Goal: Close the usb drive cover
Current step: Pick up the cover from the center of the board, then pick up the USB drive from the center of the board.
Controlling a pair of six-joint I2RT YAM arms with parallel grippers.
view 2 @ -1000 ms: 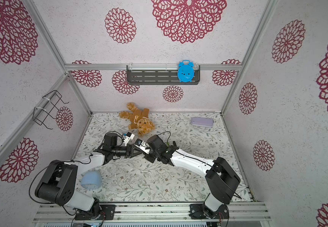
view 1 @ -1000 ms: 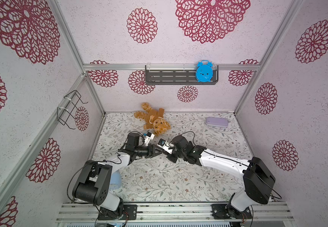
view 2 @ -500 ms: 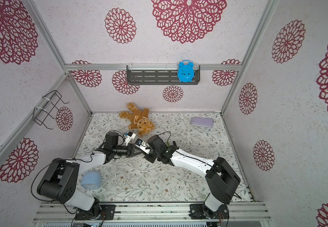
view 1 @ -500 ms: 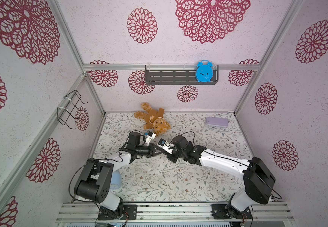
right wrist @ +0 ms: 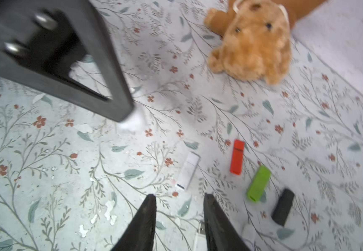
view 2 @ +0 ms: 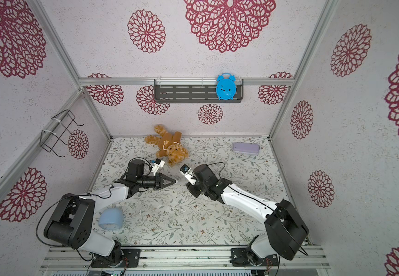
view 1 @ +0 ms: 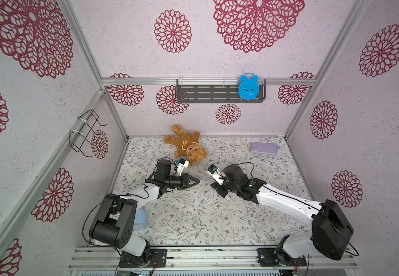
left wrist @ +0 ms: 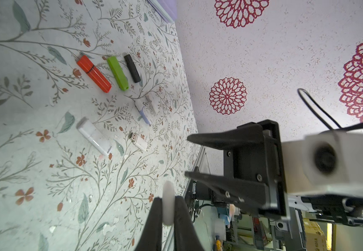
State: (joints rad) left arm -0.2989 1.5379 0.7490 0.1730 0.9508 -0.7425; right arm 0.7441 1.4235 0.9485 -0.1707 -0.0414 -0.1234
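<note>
We see a small white usb piece [left wrist: 168, 191] pinched between the closed fingers of the left gripper [left wrist: 168, 201], held above the bench [left wrist: 45, 195]. It is blurred, so we cannot tell whether it is a bare cover or a drive with its cover on. In the right wrist view it shows as a white block [right wrist: 133, 119] at the tip of the left fingers.

Facing it and near it, but not touching, is the right gripper [left wrist: 187, 156]. Its fingers stand apart with nothing between them.

On the bench beyond the two grippers lies a short white drive [left wrist: 138, 142] with its metal plug bare. Just beside it lies a longer white drive [left wrist: 93, 135]. Farther out, an orange drive [left wrist: 94, 73], a green drive [left wrist: 118, 73] and a black drive [left wrist: 132, 68] lie side by side in a row. Between that row and the short white drive we see a pale blue-and-white drive [left wrist: 142, 112].

In both top views the two arms reach toward the middle of the bench, and the left gripper [view 1: 195, 182] points at the right arm's wrist. Behind them a teddy bear [view 1: 189, 148] lies near the back wall, with a purple case [view 1: 263, 148] off toward the right corner. A pale blue cup [view 2: 110, 218] lies by the left arm's base. On the back wall a blue alarm clock [view 1: 248, 87] sits on a dark shelf [view 1: 205, 94].
</note>
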